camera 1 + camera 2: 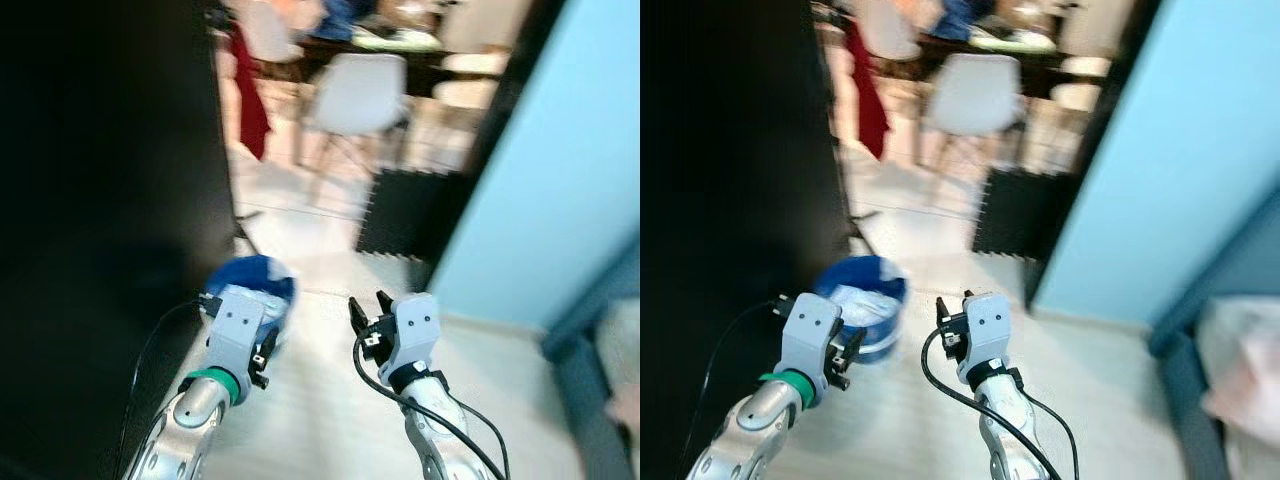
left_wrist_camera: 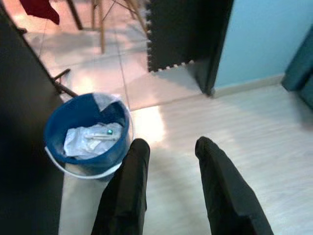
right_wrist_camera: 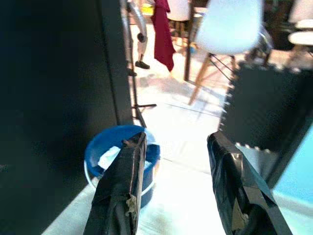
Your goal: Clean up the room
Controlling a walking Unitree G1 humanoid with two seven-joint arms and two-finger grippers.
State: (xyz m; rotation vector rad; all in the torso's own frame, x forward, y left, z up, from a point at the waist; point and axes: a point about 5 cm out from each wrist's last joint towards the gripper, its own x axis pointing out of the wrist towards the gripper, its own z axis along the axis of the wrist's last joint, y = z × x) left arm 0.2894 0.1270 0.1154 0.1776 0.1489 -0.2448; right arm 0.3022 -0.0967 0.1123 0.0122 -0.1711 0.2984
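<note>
Both end effectors are empty, fingers spread: the left end effector [image 2: 168, 188] hovers just beside the blue bucket [image 2: 73, 122], the right end effector [image 3: 181, 191] near it. The bucket sits on the pale floor [image 1: 320, 420], lower left of the frame, by the dark wall. It's probably light, stiff plastic with crumpled paper [image 2: 93, 139] inside; I'd grab the rim or the white handle.

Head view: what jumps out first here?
A round blue plastic bucket holding crumpled white plastic or paper stands on the pale floor by a dark wall, ahead of the left gripper, whose fingers are open. The right gripper, also open, is raised beside it. Beyond stands a white shell chair.
</note>
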